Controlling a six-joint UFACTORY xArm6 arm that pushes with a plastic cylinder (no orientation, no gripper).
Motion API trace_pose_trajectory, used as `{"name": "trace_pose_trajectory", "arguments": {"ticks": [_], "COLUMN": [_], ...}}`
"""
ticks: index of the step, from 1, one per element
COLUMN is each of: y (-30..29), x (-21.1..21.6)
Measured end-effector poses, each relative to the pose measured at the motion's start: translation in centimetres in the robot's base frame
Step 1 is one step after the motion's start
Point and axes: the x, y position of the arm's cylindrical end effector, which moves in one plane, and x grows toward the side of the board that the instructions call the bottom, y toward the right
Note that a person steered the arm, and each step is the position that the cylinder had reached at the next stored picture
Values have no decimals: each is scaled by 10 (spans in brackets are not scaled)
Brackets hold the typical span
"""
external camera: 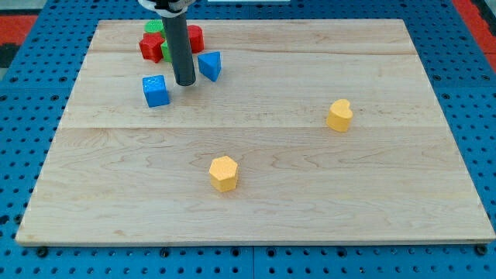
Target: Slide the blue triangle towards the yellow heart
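The blue triangle (210, 65) lies on the wooden board near the view's top left. My tip (184, 82) rests on the board just left of it, between it and a blue cube (156, 91). The yellow heart (339, 115) lies far off at the view's right, mid-height. The rod rises from the tip and hides part of the red and green blocks behind it.
A yellow hexagon (223, 173) lies below the centre. A cluster of red blocks (149, 46) and green blocks (154, 28) sits at the top left, with a red cylinder (194, 36) beside the rod. The wooden board (256, 209) lies on a blue pegboard.
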Motion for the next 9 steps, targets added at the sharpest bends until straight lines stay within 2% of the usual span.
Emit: {"name": "trace_pose_trajectory", "arguments": {"ticks": [1, 2, 5, 6, 7, 8, 9], "y": [10, 29, 125, 81, 71, 116, 151], "x": [-41, -56, -49, -75, -48, -44, -22]}}
